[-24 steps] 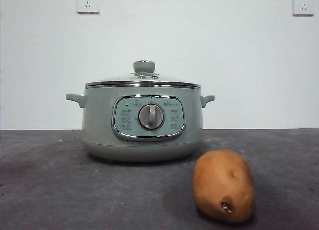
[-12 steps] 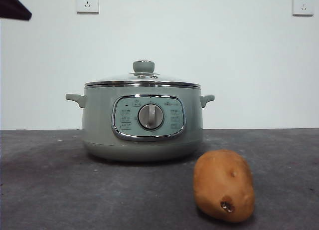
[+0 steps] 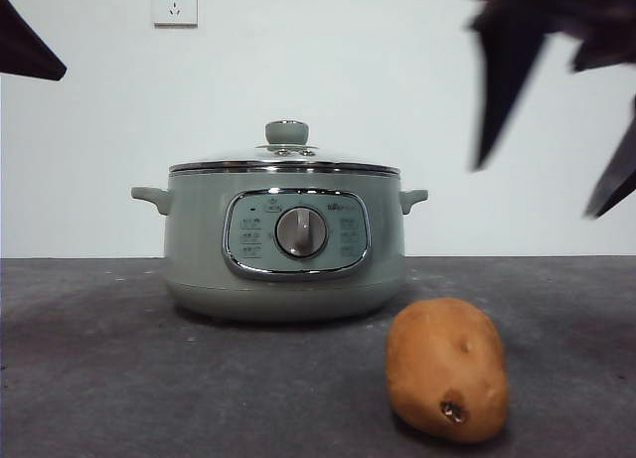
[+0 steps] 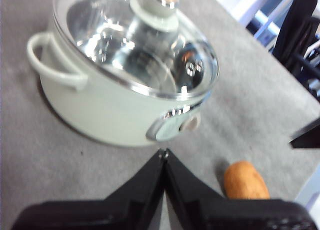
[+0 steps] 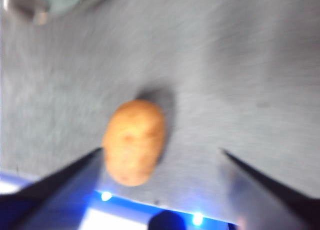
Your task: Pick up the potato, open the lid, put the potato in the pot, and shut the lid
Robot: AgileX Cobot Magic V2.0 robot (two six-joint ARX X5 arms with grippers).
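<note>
Two grippers: both in view, neither holding anything.
Right gripper [image 3: 552, 185]: high at the upper right of the front view, above and behind the potato [image 3: 446, 369]; jaws spread wide, blurred. In its wrist view [image 5: 162, 152] the potato [image 5: 133, 141] lies on the table between the two parted jaws, untouched as far as the blur lets me judge.
Left gripper [image 4: 164, 155]: jaws pressed together, tips meeting, empty; it hangs near the pot's [image 4: 107, 108] panel side. The dark tip at the top left corner of the front view is probably this arm.
Potato: on the grey table [image 3: 99, 379], in front of the pot [image 3: 283, 241] and to its right, apart from it, dark pitted spot facing the front camera.
Lid [image 3: 285, 160]: seated on the pot, knob up.
Pot: upright, dial facing the front camera.
</note>
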